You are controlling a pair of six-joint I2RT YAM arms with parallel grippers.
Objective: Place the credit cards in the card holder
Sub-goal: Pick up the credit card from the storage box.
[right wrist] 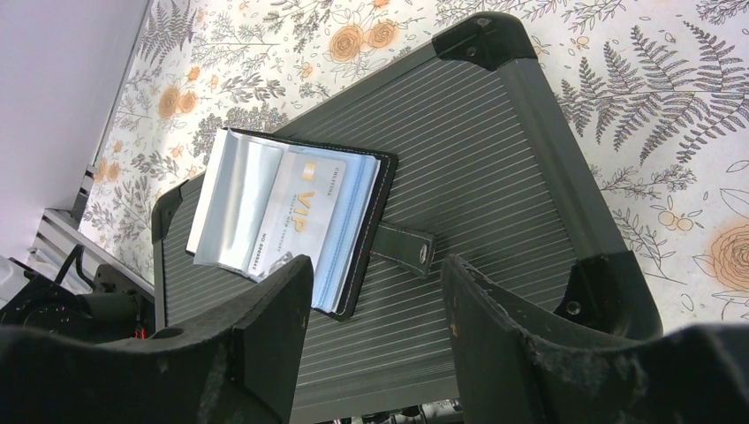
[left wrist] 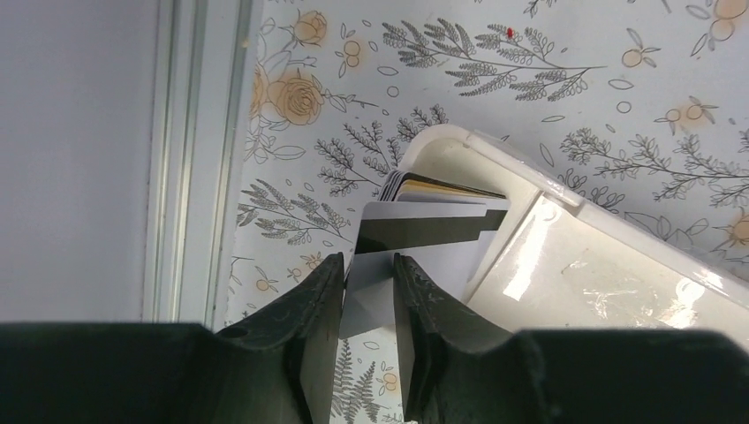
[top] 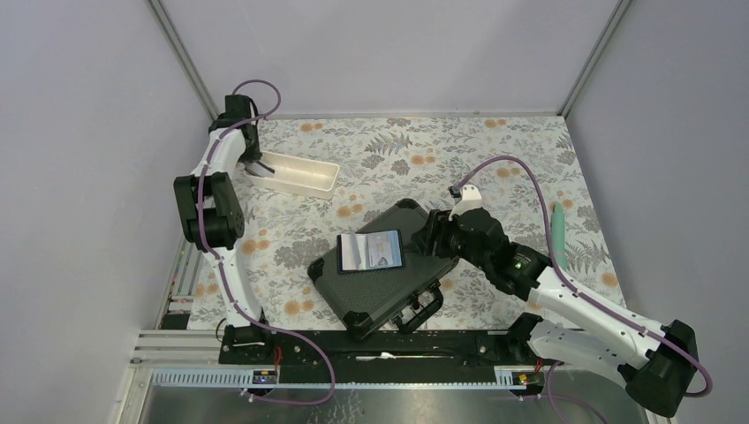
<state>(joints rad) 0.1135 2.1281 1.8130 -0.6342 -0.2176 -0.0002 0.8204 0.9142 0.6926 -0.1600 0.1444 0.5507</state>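
Note:
The card holder (top: 370,251) lies open on a black hard case (top: 389,300), with a pale VIP card (right wrist: 309,216) in its grey-blue pockets (right wrist: 353,238). Its snap tab (right wrist: 404,249) points toward my right gripper (right wrist: 375,269), which is partly open and empty just above the case; in the top view it (top: 426,237) sits right of the holder. My left gripper (left wrist: 368,278) is at the end of a white tray (left wrist: 618,265) holding a stack of credit cards (left wrist: 442,188). A pale card with a black stripe (left wrist: 415,231) leans out of the tray, its corner in the narrow gap between the jaws.
The white tray (top: 296,173) stands at the back left. A green pen-like object (top: 558,231) lies near the right wall. A metal rail (left wrist: 190,159) runs along the left table edge beside my left gripper (top: 258,166). The case handle (top: 422,309) faces the near edge.

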